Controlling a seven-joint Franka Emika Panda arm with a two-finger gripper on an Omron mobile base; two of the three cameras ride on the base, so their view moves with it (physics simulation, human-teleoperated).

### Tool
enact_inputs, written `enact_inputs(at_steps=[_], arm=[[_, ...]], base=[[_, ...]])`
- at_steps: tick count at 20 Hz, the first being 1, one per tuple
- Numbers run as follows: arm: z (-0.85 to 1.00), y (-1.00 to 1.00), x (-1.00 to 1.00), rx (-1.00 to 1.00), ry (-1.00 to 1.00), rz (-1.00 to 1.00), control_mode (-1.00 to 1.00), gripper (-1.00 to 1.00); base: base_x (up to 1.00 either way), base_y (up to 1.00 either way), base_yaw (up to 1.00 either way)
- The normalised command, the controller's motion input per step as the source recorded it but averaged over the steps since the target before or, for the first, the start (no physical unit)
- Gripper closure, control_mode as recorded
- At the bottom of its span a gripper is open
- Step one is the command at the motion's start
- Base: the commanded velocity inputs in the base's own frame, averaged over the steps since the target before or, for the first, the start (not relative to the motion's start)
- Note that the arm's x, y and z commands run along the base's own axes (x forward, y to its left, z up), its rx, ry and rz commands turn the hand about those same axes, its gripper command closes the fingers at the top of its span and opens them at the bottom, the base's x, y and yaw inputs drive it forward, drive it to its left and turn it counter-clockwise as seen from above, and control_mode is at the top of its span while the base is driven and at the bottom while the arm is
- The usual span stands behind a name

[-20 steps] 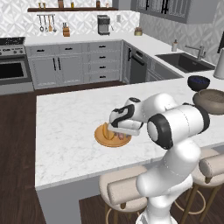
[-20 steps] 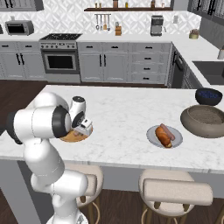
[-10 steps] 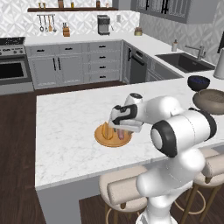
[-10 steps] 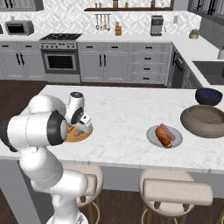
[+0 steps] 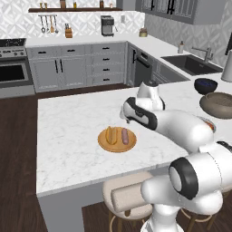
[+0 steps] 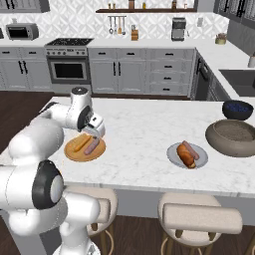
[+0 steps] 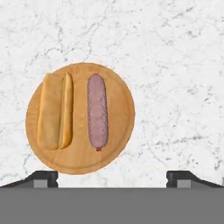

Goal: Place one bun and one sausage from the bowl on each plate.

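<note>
Left base view: we see the white marble surface (image 5: 68,136) carrying the wooden plate (image 5: 117,139), on which a bun (image 5: 110,134) and a sausage (image 5: 125,135) lie side by side, apart from each other; the hand (image 5: 127,116) hangs above the far edge of that plate, touching nothing, and its finger spacing is hard for us to read here. Well to the right of the wooden plate stands the speckled bowl (image 5: 218,104), with a dark blue bowl (image 5: 205,84) just behind it. Right base view: we find the same wooden plate (image 6: 84,148) with its bun (image 6: 79,144) and sausage (image 6: 91,146) at the left of the surface (image 6: 144,144), the hand (image 6: 94,128) poised just above the plate's far side. To the right of the wooden plate sits the grey plate (image 6: 187,155), bearing a second bun (image 6: 185,157) and a second sausage (image 6: 191,150) that lie against each other; further right we note the speckled bowl (image 6: 235,138) and, behind it, the dark blue bowl (image 6: 237,109). Hand view: we look straight down on the wooden plate (image 7: 80,162), bun (image 7: 55,111) to the left of the sausage (image 7: 97,111), with a narrow gap between them. The two fingertips (image 7: 42,179) stand spread wide, and the hand (image 7: 112,180) grips nothing.
</note>
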Motion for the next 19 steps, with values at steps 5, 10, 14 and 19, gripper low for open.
enact_inputs(at_steps=[5, 10, 14, 19], arm=[[0.79, -0.95, -0.65, -0.01, -0.23, 0.0, -1.0, -1.0], [0.45, -0.93, -0.94, 0.03, -0.29, 0.0, -1.0, -1.0], [0.34, -0.89, -1.0, 0.05, -0.27, 0.0, -1.0, -1.0], [0.54, -0.39, -1.0, 0.05, -0.25, 0.03, -1.0, -1.0]], base=[[0.0, 0.0, 0.0], [0.0, 0.0, 0.0], [0.0, 0.0, 0.0], [0.0, 0.0, 0.0]])
